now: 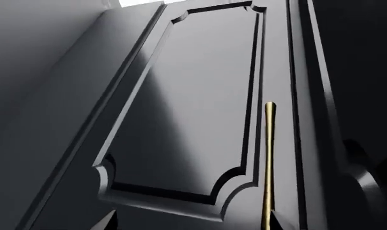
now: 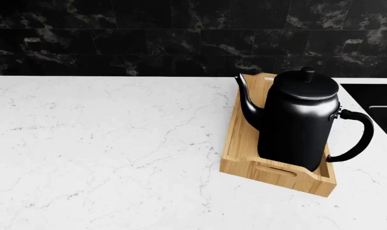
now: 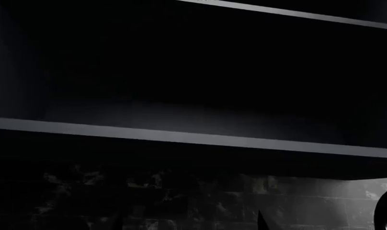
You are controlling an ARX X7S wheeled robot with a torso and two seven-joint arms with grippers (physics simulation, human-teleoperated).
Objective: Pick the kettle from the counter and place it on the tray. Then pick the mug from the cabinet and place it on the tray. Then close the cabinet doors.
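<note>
The glossy black kettle (image 2: 299, 122) stands upright in the light wooden tray (image 2: 238, 143) on the white marble counter (image 2: 104, 153), spout toward the left. The mug is out of view. Neither gripper appears in the head view. My left gripper (image 1: 193, 224) is open, facing a dark grey panelled cabinet door (image 1: 193, 96); the door's brass handle (image 1: 269, 163) runs just inside one fingertip (image 1: 279, 224). My right gripper (image 3: 190, 224) is open with nothing between its dim tips, looking into a dark cabinet interior above a shelf edge (image 3: 180, 136).
A black marble-tile backsplash (image 2: 149, 38) runs behind the counter. A dark sink opening (image 2: 375, 98) lies to the right of the tray. A second, darker door panel (image 1: 359, 143) stands beside the first. Backsplash tiles (image 3: 180, 201) show dimly under the cabinet.
</note>
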